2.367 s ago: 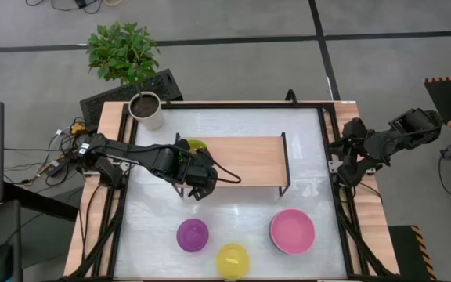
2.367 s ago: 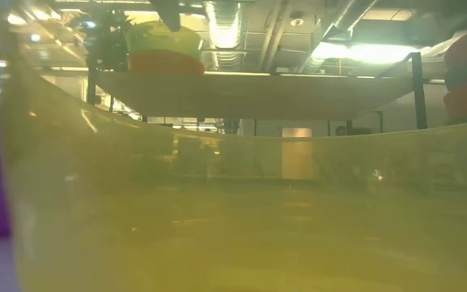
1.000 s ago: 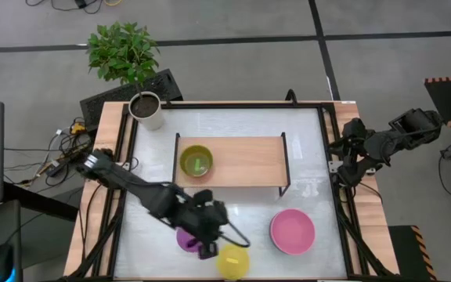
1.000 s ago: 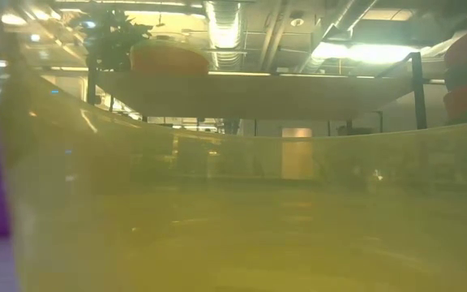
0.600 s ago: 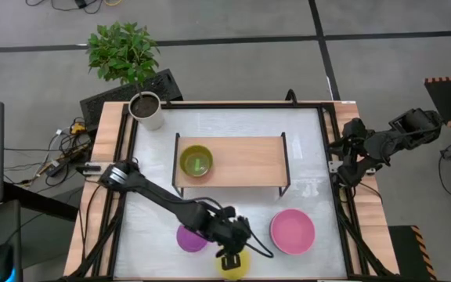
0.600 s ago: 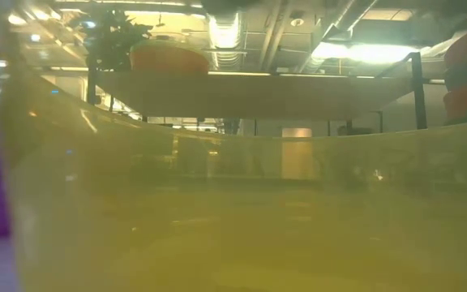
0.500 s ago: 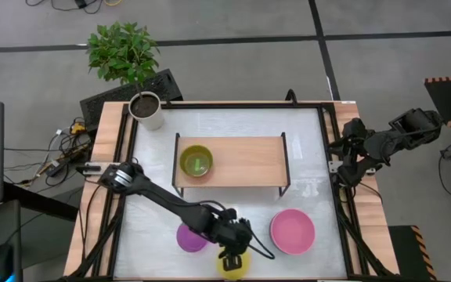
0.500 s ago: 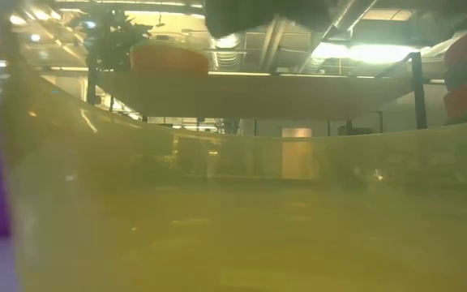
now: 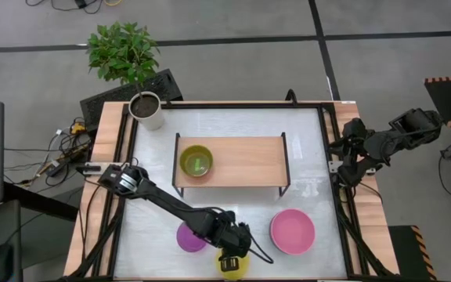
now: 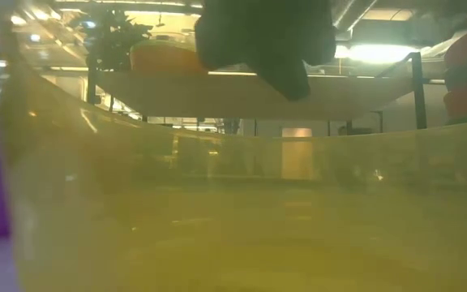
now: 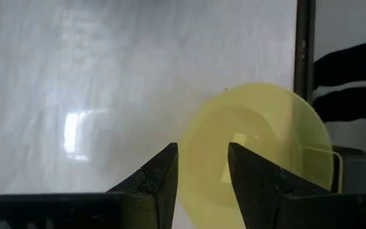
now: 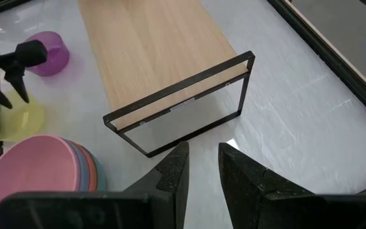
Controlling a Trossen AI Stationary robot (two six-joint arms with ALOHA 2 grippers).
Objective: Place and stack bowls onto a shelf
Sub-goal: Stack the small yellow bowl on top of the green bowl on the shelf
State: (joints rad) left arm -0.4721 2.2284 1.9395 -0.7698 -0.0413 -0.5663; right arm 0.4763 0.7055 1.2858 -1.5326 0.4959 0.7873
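While the left gripper hangs over it, fingers parted and holding nothing, the small yellow bowl sits at the table's near edge beside the purple bowl. Judged light, thin-walled, stiff plastic, likely slippery; best pinched at the rim. Right gripper: parked, parted, empty.

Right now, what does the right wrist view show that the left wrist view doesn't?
Only the right wrist view: the shelf, the purple bowl, and the pink bowl topping a stack of bowls. Only the left wrist view: the left end effector close up, open, its fingers hovering above the bowl. Both show the yellow bowl on the table.
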